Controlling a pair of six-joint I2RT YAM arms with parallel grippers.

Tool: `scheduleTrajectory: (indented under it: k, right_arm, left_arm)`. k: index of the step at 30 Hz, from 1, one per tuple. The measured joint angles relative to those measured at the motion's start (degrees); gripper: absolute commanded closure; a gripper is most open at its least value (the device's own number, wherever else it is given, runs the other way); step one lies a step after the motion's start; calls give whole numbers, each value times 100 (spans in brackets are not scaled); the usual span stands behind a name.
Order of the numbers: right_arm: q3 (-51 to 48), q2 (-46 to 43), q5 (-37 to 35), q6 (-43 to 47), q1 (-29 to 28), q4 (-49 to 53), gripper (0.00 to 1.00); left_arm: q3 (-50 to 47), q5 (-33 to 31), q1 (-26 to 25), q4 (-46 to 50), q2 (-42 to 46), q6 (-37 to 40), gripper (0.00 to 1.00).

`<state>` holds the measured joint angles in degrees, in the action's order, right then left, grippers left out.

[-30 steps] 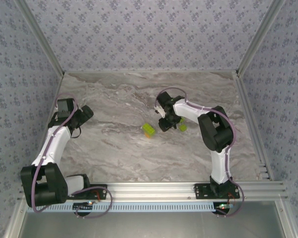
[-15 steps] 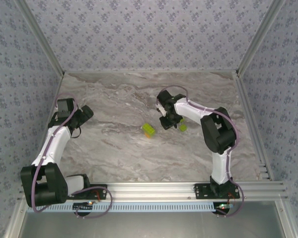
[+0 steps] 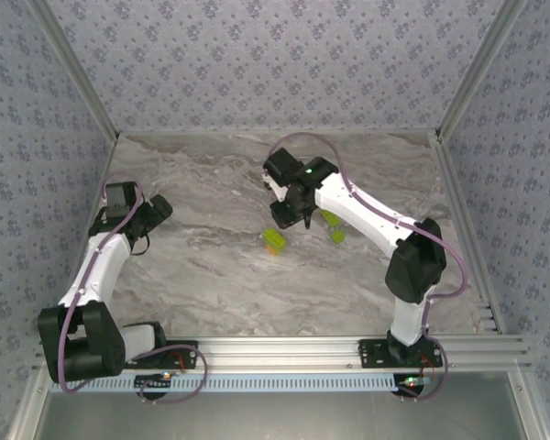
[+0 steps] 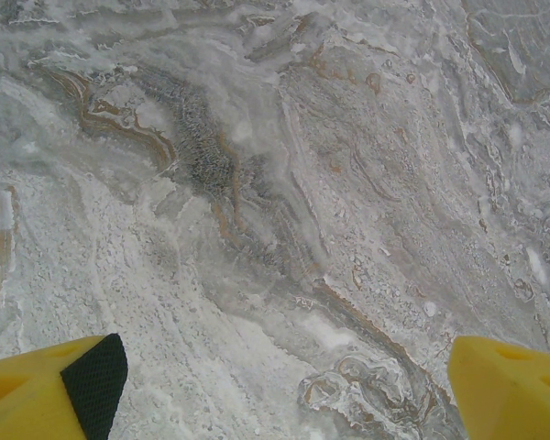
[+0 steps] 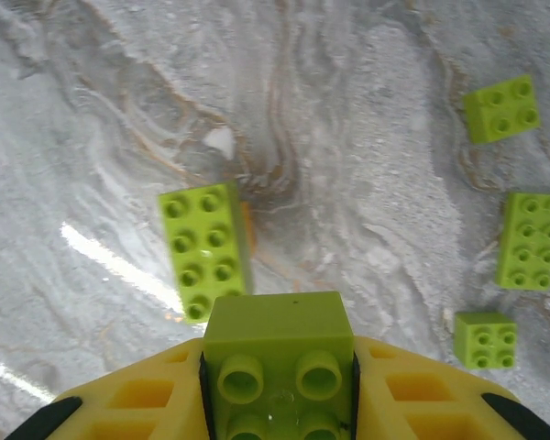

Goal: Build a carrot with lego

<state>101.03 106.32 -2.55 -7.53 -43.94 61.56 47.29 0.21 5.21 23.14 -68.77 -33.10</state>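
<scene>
The carrot (image 5: pixel 206 247), so far a lime-green piece atop an orange one, lies on the tabletop (image 5: pixel 367 137) close by my right gripper (image 5: pixel 277 403), which is clamped on a spare green brick (image 5: pixel 277 335). I judge these bricks light, stiff and slick, best pinched across flat side walls; my left gripper (image 4: pixel 280 394) gapes wide, empty.

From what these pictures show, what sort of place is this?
Probably a robot test cell in a lab, not a home: a left arm and right arm bolted to an aluminium rail, a marble-patterned tabletop boxed in by wallpapered panels, and loose lego bricks as practice pieces.
</scene>
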Motion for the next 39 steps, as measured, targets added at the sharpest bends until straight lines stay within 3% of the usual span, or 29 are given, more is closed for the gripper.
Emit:
scheduleTrajectory:
  k: [11,39]
  right_arm:
    - [363,813,-4,-197,-348,280,64]
    - [457,1211,44,-144,-372,315,64]
  left_arm:
    - [0,0,0,4,33,0,8]
    - [0,0,0,2,42,0,8]
